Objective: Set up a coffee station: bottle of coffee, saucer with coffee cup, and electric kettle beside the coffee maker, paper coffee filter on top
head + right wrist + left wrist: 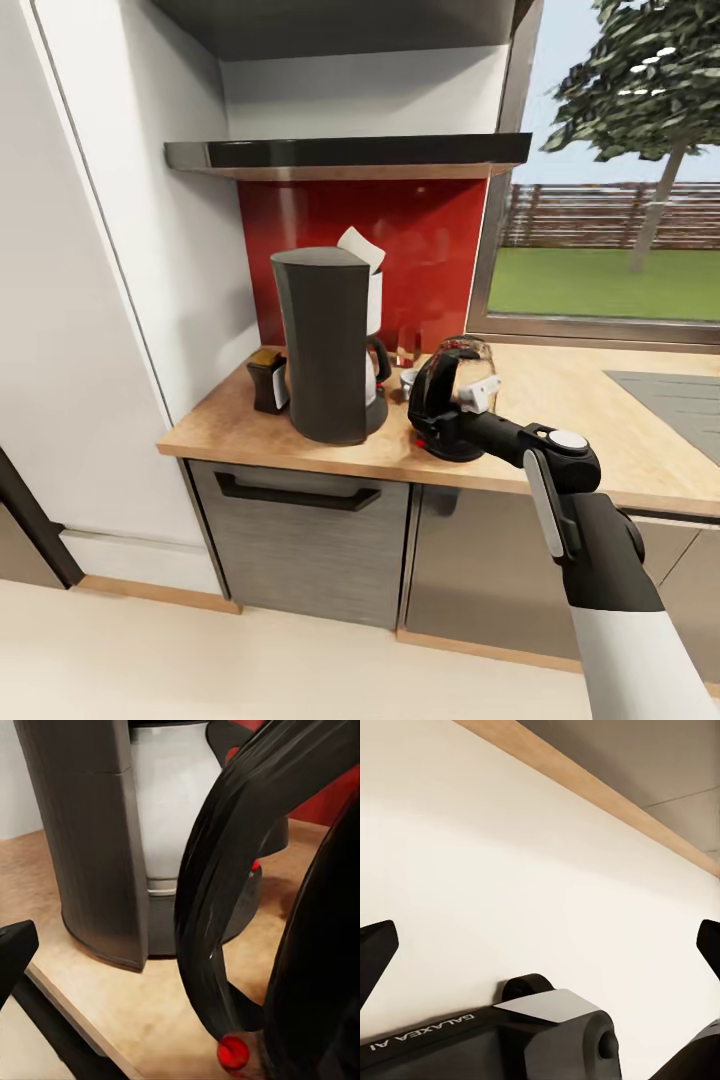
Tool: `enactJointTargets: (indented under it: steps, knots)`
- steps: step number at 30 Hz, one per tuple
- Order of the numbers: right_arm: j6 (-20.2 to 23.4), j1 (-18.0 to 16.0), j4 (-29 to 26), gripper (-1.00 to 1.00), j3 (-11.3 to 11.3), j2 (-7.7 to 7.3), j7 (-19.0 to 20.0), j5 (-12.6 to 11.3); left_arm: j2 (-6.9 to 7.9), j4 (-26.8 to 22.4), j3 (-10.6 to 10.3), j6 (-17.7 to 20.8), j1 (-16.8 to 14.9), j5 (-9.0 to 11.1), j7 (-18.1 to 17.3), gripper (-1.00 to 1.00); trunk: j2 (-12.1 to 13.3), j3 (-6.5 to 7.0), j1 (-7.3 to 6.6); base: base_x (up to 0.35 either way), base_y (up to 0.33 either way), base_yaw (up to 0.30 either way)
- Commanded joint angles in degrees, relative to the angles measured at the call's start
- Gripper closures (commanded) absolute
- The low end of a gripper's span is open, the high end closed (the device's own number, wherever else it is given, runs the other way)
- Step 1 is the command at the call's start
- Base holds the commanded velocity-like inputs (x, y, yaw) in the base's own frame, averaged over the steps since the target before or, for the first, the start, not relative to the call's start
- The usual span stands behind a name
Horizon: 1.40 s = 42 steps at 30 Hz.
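Observation:
The dark grey coffee maker (325,345) stands on the wooden countertop (560,400), with a white paper filter (362,248) sticking up from its top. Left of it and close against it sits the small dark bottle of coffee (268,380). On the other side stands the electric kettle (447,405), with a clear body and a black handle (225,892). My right gripper (478,392) is open at that handle, one fingertip (15,952) showing well clear of it. A small cup (410,378) peeks out behind the kettle. My left gripper (540,945) hangs open over the floor.
A tall white cabinet (110,280) bounds the counter on the left. A dark shelf (350,155) hangs above the red backsplash (430,250). A grey sink (670,395) lies at the counter's right, under the window. Drawers (300,530) sit below.

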Motion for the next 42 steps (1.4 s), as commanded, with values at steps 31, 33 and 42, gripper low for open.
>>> enactJointTargets:
  steps: [31,33,42]
  knots:
    - [0.2,0.3,-0.1,-1.0,0.0,-0.05,0.5,0.3,0.0,0.1,-0.5,-0.5,-0.1,0.3,-0.3,-1.0,0.0,-0.06,0.0,-0.024,-0.131,0.0]
    - [0.2,0.3,-0.1,-1.0,0.0,-0.05,0.5,0.3,0.0,0.1,-0.5,-0.4,-0.1,0.3,-0.3,-1.0,0.0,-0.06,0.0,-0.234,-0.074,0.0]
    - [0.2,0.3,0.0,-1.0,0.0,-0.05,0.5,0.3,0.0,0.1,-0.5,-0.4,-0.1,0.3,-0.2,-1.0,0.0,-0.06,0.0,-0.067,-0.03,0.0]
